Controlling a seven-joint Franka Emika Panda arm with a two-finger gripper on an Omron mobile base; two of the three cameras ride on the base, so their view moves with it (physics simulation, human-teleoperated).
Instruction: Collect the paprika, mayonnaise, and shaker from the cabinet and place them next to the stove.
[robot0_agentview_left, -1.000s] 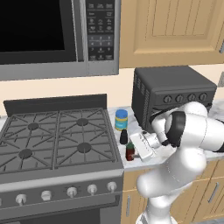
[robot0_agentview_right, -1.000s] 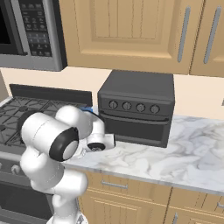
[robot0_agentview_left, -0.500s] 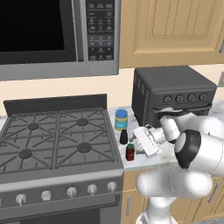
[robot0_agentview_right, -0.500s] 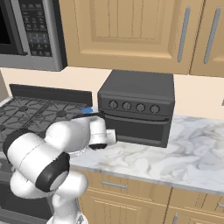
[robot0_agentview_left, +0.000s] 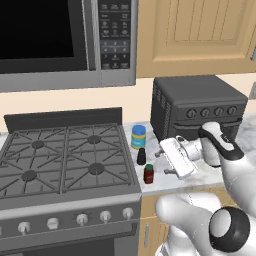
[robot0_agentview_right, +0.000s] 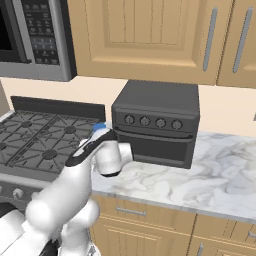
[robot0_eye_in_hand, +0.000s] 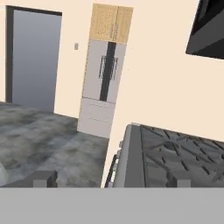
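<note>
Beside the stove (robot0_agentview_left: 65, 165), on the marble desk (robot0_agentview_left: 165, 182), you have all three items standing in a tight line near the range's right edge: the mayonnaise (robot0_agentview_left: 139, 136) at the back, the shaker (robot0_agentview_left: 141, 156) in the middle, the paprika (robot0_agentview_left: 148, 173) nearest the front lip. Your hand (robot0_agentview_left: 172, 159) hovers just right of them, its fingers spread wide and holding nothing. A black toaster oven (robot0_agentview_left: 195, 105) closes off the space behind the arm, so your free room lies to the right, where the desk runs bare in the right base view. Overhead hang the microwave (robot0_agentview_left: 60, 40) and light wood cabinet (robot0_agentview_right: 150, 37) doors, shut.
</note>
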